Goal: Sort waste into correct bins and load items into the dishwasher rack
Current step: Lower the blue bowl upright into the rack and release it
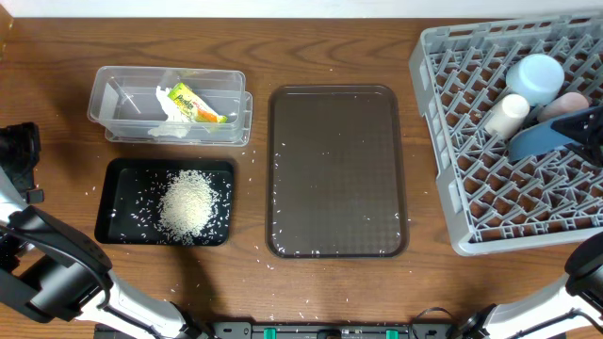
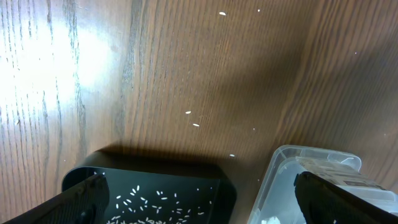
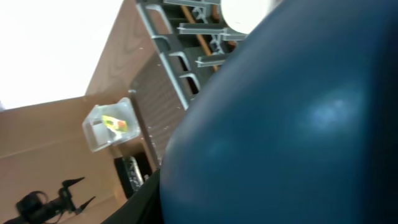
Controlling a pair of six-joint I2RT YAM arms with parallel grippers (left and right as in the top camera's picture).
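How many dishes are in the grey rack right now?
4, clustered around the middle of the dishwasher rack's visible part, toward the back: light-blue bowl farthest back, cream-white cup at left, pink cup at right, dark-blue dish nearest. The frame edge cuts the rack, so more may be hidden.

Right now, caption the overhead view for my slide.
Rice in the black tray, wrapper in the clear tub, right gripper at the dark-blue dish in the rack.

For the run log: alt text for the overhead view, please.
Grey dishwasher rack at right holds a light-blue bowl, cream-white cup, pink cup and dark-blue dish, with the right gripper at the dish. A brown tray lies mid-table; further left, a black tray with a rice heap and a clear tub holding a yellow-green wrapper.
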